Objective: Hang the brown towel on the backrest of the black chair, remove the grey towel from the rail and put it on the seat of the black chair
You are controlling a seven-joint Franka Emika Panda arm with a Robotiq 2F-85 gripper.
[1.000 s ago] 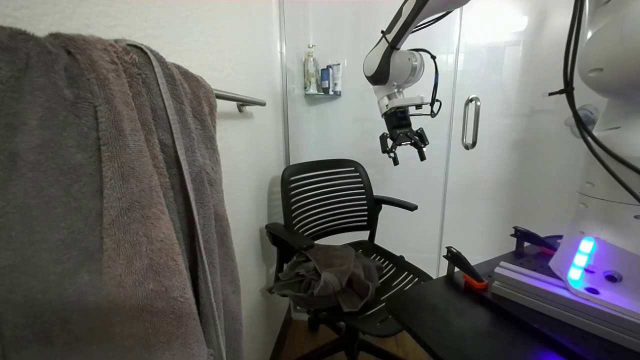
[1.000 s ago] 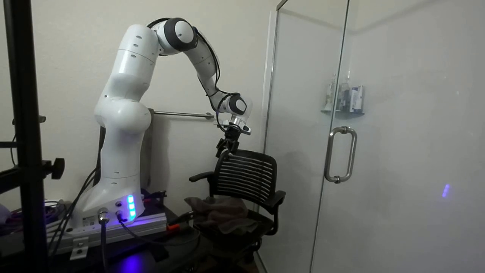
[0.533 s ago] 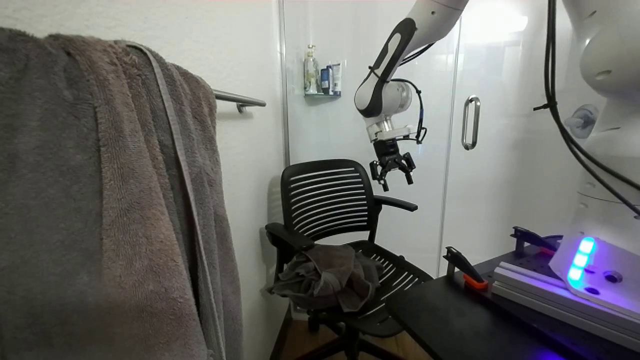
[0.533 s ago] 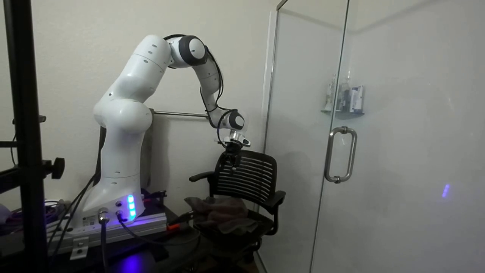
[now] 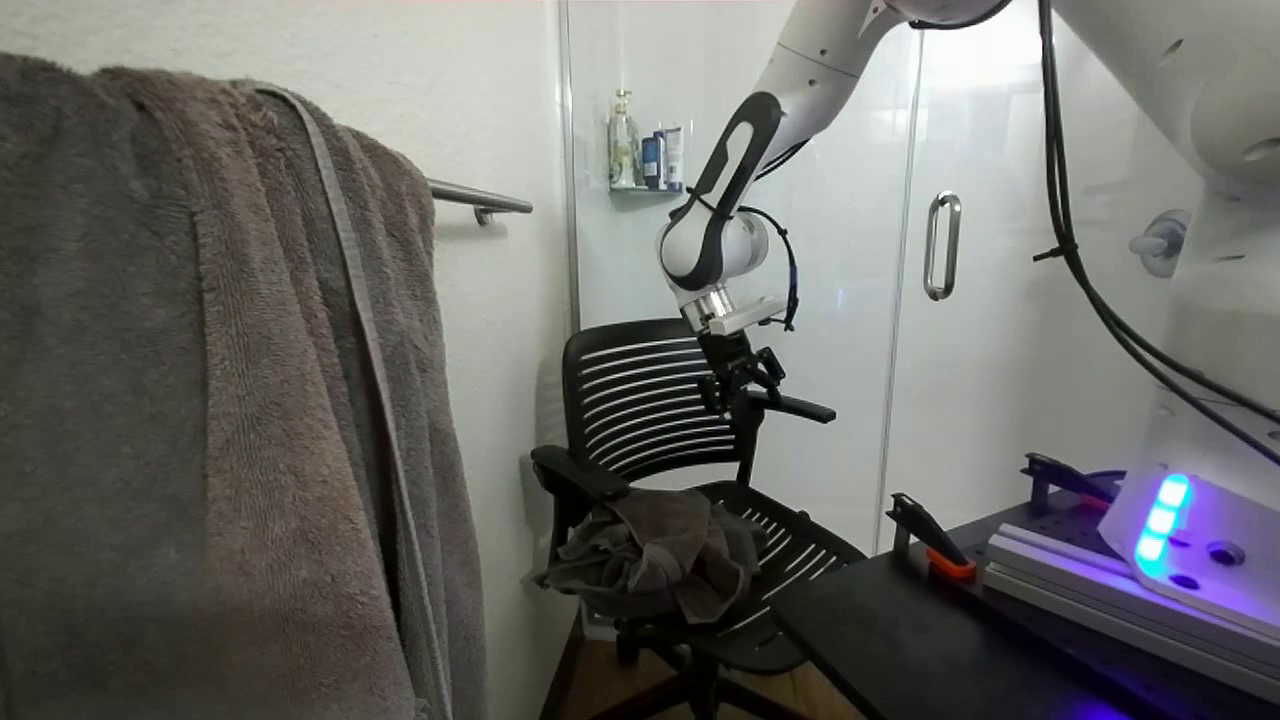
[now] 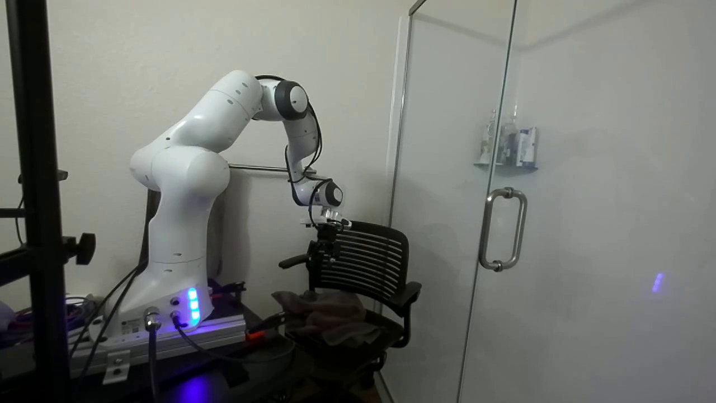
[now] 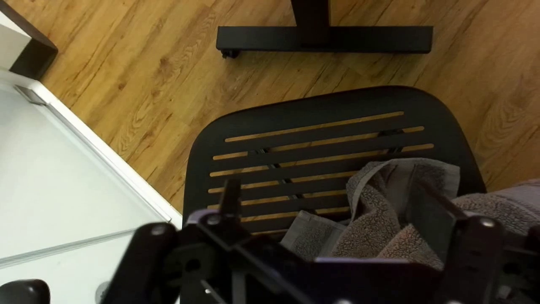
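Observation:
The large grey towel (image 5: 270, 400) hangs over the rail (image 5: 480, 197) on the white wall. The black chair stands with its slatted backrest (image 5: 650, 400) against the corner. A rumpled grey-brown cloth (image 5: 660, 555) lies on the seat (image 5: 800, 540); it also shows in the wrist view (image 7: 371, 223). I cannot tell whether the brown towel is in this heap; no separate brown towel shows. My gripper (image 5: 745, 392) is open and empty, in front of the backrest's edge by an armrest and above the seat. In the wrist view the spread fingers (image 7: 333, 200) frame part of the cloth.
A black table (image 5: 900, 620) with clamps and the robot's base stands beside the chair. Armrests (image 5: 790, 406) rise on both sides of the seat. The glass shower door has a metal handle (image 6: 503, 229). A shelf with bottles (image 5: 645, 160) shows behind the glass.
My gripper has moved down and to the left in both exterior views, towards the chair, staying open. The chair, the cloth on the seat and the hanging towel have not moved.

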